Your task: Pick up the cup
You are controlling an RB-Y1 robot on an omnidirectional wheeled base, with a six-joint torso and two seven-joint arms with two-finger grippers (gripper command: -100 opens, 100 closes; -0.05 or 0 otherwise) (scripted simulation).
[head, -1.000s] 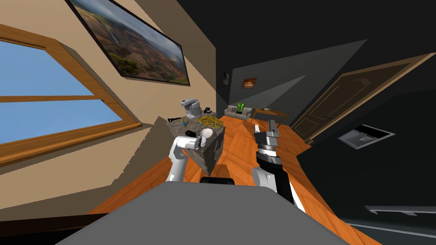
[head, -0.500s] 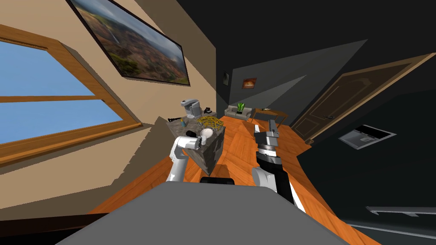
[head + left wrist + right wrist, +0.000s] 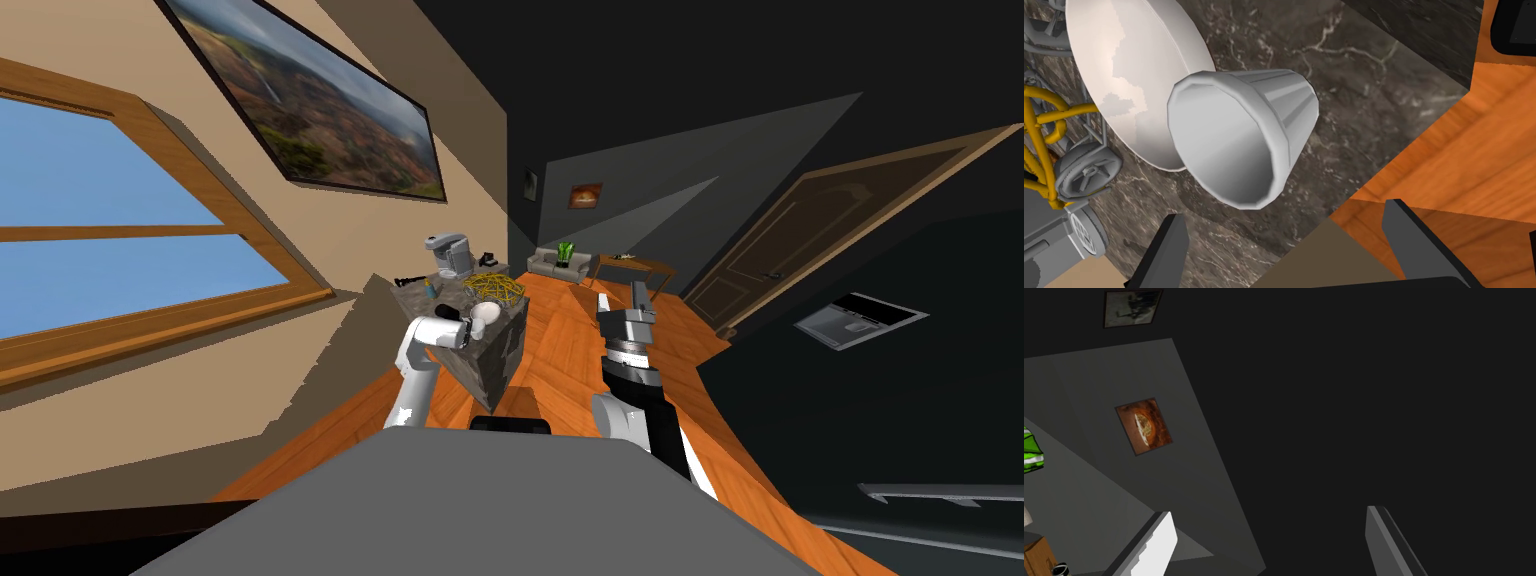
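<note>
A light grey tapered cup point(image 3: 1244, 135) stands on a dark marble counter point(image 3: 1354, 100) near its edge, beside a white bowl point(image 3: 1129, 80). My left gripper point(image 3: 1289, 245) is open, just short of the cup. The cup sits in line with the gap between the fingers point(image 3: 1166, 250) and nothing touches it. In the head view the left gripper point(image 3: 466, 326) is at the counter's near corner, next to the white bowl point(image 3: 487, 311). My right gripper point(image 3: 620, 297) is raised over the floor to the right, open and empty, as the right wrist view point(image 3: 1271, 543) also shows.
On the counter point(image 3: 497, 355) stand a grey coffee machine point(image 3: 447, 254), a yellow tube-framed model vehicle and a small blue bottle point(image 3: 430, 290). A window wall runs along the left. Wooden floor point(image 3: 560, 350), a sofa point(image 3: 560, 263) and a door point(image 3: 830, 235) lie beyond.
My left hand has risen a little and moved closer to the bowl and cup. The right arm has not moved.
</note>
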